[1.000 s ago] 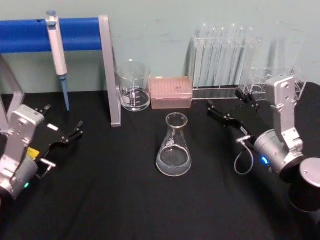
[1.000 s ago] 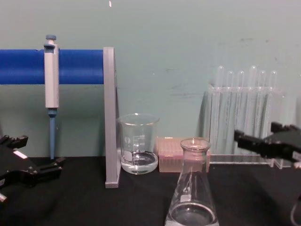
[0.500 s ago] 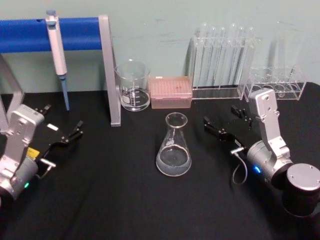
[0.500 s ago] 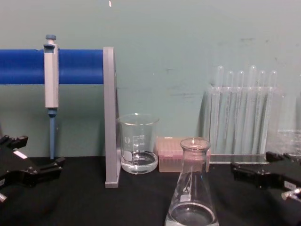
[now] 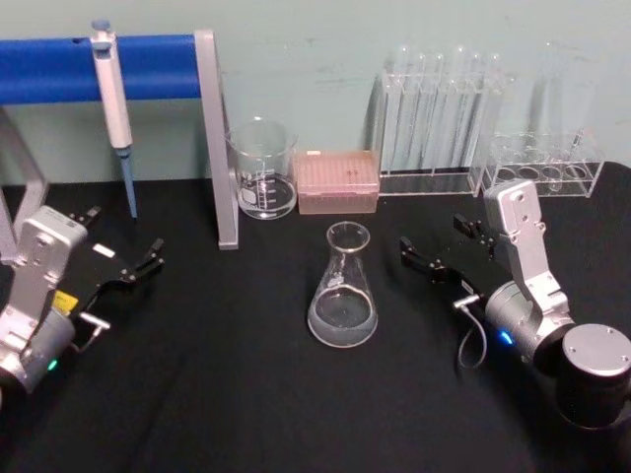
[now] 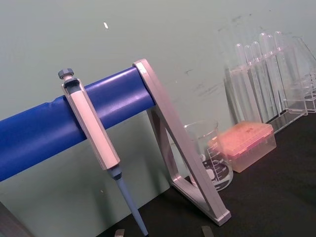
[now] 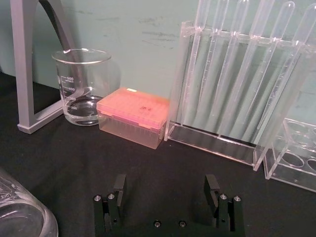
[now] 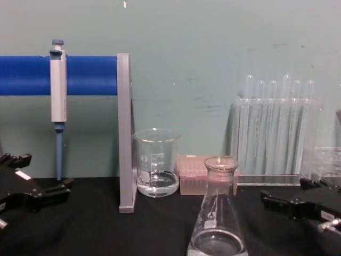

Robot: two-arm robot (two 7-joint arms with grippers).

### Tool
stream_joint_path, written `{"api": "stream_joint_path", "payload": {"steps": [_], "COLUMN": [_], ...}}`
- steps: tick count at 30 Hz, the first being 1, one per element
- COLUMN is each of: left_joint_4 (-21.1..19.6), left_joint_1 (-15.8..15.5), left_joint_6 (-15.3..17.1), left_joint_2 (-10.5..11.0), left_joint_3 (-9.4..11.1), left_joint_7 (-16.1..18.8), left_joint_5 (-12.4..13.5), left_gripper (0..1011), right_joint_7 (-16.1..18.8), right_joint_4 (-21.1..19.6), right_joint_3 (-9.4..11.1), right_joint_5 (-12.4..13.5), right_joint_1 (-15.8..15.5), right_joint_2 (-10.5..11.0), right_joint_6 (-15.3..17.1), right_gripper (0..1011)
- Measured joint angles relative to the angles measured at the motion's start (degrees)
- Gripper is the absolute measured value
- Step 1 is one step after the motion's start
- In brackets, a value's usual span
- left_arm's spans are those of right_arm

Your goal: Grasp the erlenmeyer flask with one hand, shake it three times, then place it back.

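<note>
The erlenmeyer flask (image 5: 344, 291) stands upright in the middle of the black table, with a little clear liquid in its base; it also shows in the chest view (image 8: 217, 213) and as a glass edge in the right wrist view (image 7: 19, 212). My right gripper (image 5: 432, 235) hovers low to the right of the flask, open, with nothing between its fingers (image 7: 120, 185); it is a short way off and not touching the flask. In the chest view this right gripper (image 8: 285, 192) sits at about the height of the flask's shoulder. My left gripper (image 5: 126, 232) rests open at the far left.
A glass beaker (image 5: 262, 169) and a pink tip box (image 5: 338, 181) stand behind the flask. Test tubes in a clear rack (image 5: 434, 118) and a low clear rack (image 5: 542, 163) line the back right. A pipette (image 5: 114, 99) hangs on the blue stand (image 5: 168, 65) at back left.
My right gripper has come down from in front of the racks and moved slightly nearer the flask. The flask and left arm have not moved.
</note>
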Motion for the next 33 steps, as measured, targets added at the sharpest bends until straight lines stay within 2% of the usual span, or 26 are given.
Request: {"api": "stream_joint_path", "payload": {"steps": [33], "left_joint_4": [0.00], "left_joint_1": [0.00], "left_joint_6": [0.00], "left_joint_2": [0.00], "left_joint_3": [0.00], "left_joint_7": [0.00], "left_joint_5": [0.01], "left_gripper": [1001], "right_joint_7": [-0.07], "right_joint_4": [-0.07], "right_joint_3": [-0.08], "right_joint_5": [0.19], "right_joint_1": [0.00], "right_joint_2": [0.07], "right_joint_6": [-0.22], "right_gripper": [1003]}}
